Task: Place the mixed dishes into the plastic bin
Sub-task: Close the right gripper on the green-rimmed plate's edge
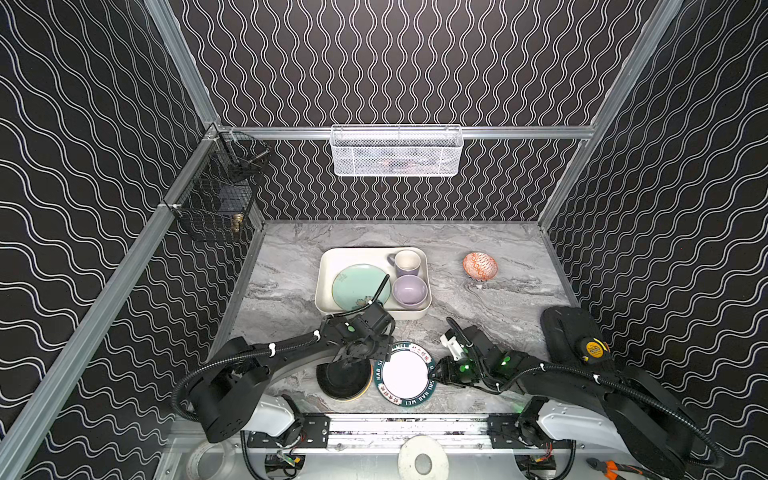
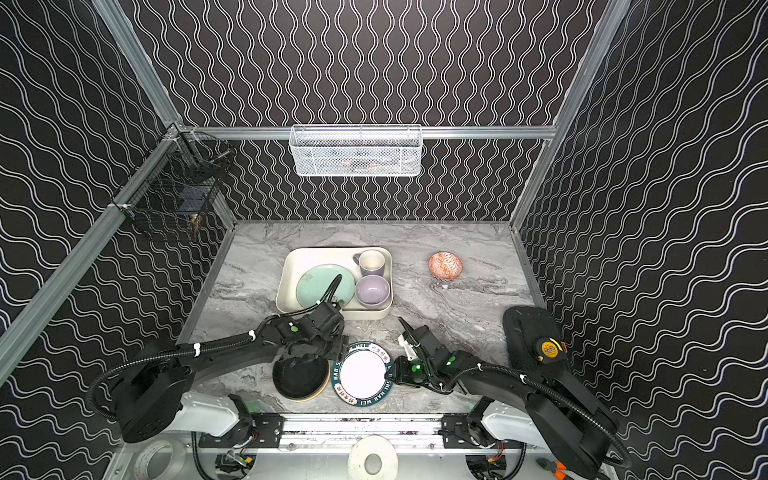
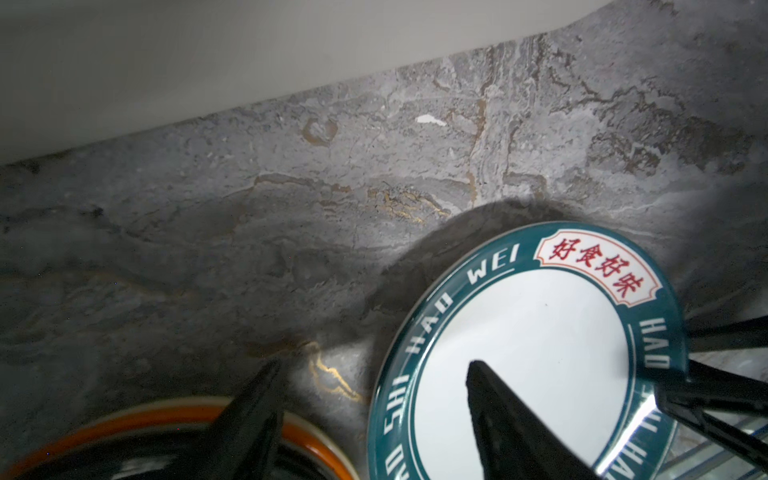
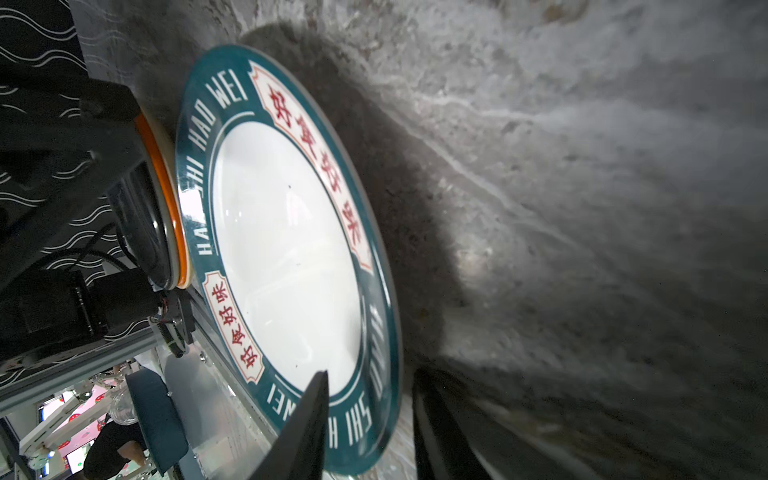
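Note:
A white plate with a lettered dark-green rim (image 1: 405, 374) (image 4: 286, 249) lies near the table's front edge, beside a black plate (image 1: 343, 376) stacked on an orange one (image 3: 166, 419). My left gripper (image 1: 372, 359) (image 3: 370, 370) hangs open over the gap between them, one finger above each. My right gripper (image 1: 432, 374) (image 4: 370, 374) straddles the white plate's right rim, a gap showing at the lower finger. The cream plastic bin (image 1: 332, 257) holds a mint-green plate (image 1: 357, 286), a lavender mug (image 1: 407, 262) and a lavender bowl (image 1: 410, 291). An orange-patterned bowl (image 1: 480, 266) sits to its right.
A white wire basket (image 1: 397, 151) hangs on the back rail and a black wire basket (image 1: 216, 195) on the left rail. A black pad carrying a yellow tape measure (image 1: 594, 349) lies at the table's right edge. A tape roll (image 1: 422, 459) sits below the front rail.

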### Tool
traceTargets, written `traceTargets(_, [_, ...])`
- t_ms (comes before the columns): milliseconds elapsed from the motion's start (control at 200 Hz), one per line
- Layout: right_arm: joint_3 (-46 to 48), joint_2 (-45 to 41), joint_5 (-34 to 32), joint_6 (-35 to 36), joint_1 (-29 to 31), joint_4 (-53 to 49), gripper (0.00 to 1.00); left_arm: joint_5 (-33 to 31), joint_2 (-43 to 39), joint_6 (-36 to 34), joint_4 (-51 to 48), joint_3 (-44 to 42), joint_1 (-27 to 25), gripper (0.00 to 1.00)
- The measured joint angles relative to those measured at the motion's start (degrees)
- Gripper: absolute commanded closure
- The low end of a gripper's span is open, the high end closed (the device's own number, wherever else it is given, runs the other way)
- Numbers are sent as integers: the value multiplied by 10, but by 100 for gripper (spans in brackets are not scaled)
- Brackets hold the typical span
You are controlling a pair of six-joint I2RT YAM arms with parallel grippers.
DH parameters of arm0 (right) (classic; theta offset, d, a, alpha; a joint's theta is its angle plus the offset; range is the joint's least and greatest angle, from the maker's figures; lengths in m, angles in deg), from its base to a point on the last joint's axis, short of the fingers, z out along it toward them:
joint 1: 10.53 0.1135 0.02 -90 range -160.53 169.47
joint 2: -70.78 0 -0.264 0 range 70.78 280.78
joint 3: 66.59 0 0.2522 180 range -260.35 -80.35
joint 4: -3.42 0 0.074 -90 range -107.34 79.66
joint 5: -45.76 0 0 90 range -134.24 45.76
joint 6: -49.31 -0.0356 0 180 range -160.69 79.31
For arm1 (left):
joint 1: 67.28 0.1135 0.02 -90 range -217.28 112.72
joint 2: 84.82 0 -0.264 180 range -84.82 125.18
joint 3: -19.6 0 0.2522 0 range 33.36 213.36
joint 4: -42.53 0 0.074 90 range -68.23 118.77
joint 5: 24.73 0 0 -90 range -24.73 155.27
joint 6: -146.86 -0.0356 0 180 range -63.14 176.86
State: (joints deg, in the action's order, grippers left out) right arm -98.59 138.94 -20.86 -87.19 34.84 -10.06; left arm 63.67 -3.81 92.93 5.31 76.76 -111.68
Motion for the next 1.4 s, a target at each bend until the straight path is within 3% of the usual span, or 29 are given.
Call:
traceTargets(265, [0, 24, 7, -6, 0, 32, 70, 12, 23, 3, 17, -3, -17, 35])
traceTargets(611, [9, 12, -17, -11, -10, 27, 89, 16, 35, 13, 25, 1, -33, 37])
traceTargets(1146, [24, 25, 9, -21, -31, 69, 84, 5, 72, 17, 30, 16, -54, 47])
traceTargets(1401, [40, 40, 46, -21, -53, 114, 82, 10, 84, 26, 37, 20, -64, 48])
